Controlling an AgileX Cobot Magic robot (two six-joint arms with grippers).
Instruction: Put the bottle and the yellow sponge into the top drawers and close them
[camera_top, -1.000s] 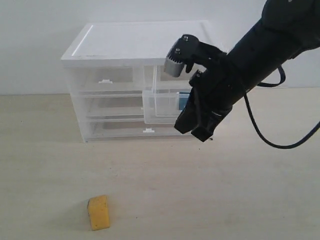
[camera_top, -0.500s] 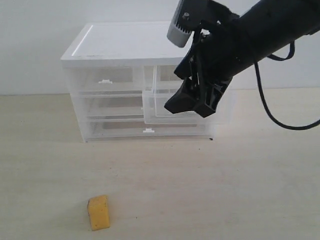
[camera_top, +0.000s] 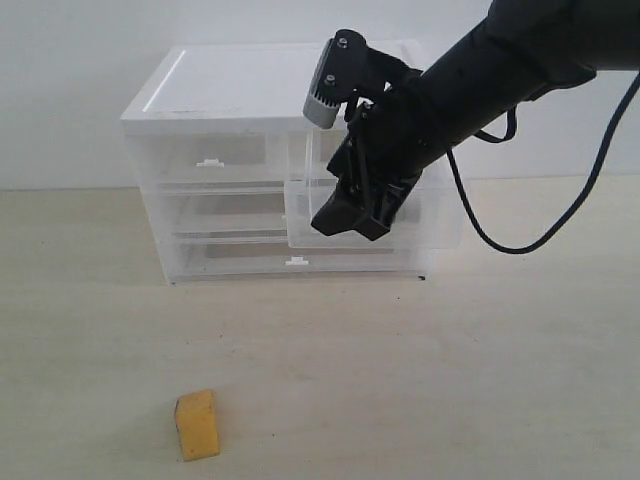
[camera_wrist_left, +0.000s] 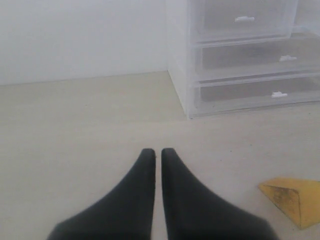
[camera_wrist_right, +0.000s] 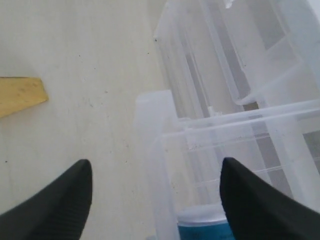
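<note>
While the white-topped cabinet (camera_top: 260, 85) stands with its right top drawer (camera_top: 300, 225) pulled out, the bottle step looks nearly done, and next that drawer wants pushing shut. The right gripper (camera_wrist_right: 155, 167) hovers above it, jaws wide apart, holding nothing. The left gripper (camera_wrist_left: 157, 155) is pressed together, empty. The bottle (camera_wrist_right: 205, 225) sits inside the drawer, upright I think. The yellow sponge (camera_top: 197, 424) lies on the table (camera_top: 450, 380), well apart.
</note>
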